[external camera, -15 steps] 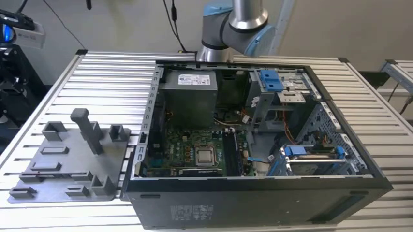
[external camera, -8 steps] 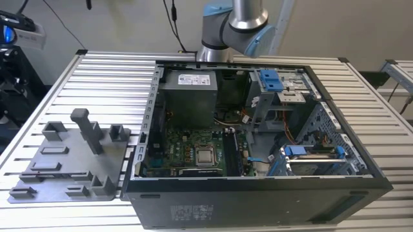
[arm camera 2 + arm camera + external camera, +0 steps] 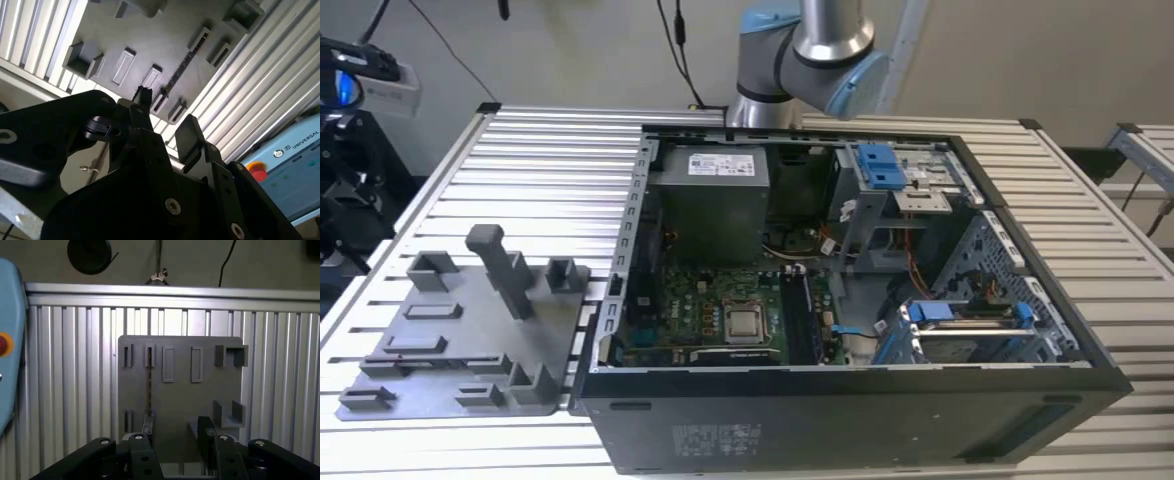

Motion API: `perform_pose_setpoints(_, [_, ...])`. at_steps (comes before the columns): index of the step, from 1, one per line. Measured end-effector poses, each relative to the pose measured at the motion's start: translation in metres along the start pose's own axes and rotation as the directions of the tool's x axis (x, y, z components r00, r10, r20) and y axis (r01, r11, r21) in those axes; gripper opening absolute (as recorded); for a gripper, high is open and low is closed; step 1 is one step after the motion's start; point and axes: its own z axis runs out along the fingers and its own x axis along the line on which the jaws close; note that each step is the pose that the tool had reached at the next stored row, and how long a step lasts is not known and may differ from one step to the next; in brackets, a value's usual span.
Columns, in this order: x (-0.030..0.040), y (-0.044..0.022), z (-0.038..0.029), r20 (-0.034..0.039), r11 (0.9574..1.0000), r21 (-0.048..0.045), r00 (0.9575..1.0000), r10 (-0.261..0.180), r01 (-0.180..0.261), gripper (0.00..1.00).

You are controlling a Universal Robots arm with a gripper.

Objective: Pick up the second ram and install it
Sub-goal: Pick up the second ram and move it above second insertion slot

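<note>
Broadly, a slatted aluminium table [image 3: 547, 150] is seen in the exterior view, and an open black metal computer case [image 3: 854, 400] is laid on it, with a green circuit board [image 3: 700, 300] exposed inside. A grey and blue robot arm [image 3: 807, 45] is mounted behind the case and is carried up out of that view. A flat grey plastic holder plate [image 3: 454, 335] with raised slots is set on the table just beside the case, towards the exterior view's left.

In the first wrist view this plate is looked down on from well above, past the black two-fingered gripper [image 3: 176, 435], whose jaws are held apart with nothing between them. The second ram [image 3: 149, 385], a thin dark strip of circuit board, is stood on edge in two of the plate's slots, and nothing is touching it.

The ram is judged to lie ahead of and below the gripper, well apart from it. Its long axis is run straight away from the gripper, at right angles to the line joining the two fingers [image 3: 205, 432], so the jaws are turned to close across its thin faces. The strip is lined up with one finger rather than with the gap, so a sideways offset is left between them
</note>
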Motion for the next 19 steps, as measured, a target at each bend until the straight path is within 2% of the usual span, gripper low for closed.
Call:
perform_pose_setpoints(5, [0.0073, -0.0001, 0.0067, 0.0002, 1.0, 0.0, 1.0, 0.0, 0.0, 0.48])
perform_pose_setpoints(19, [0.0084, -0.0002, 0.0194, 0.0005, 1.0, -0.0001, 1.0, 0.0, 0.0, 0.48])
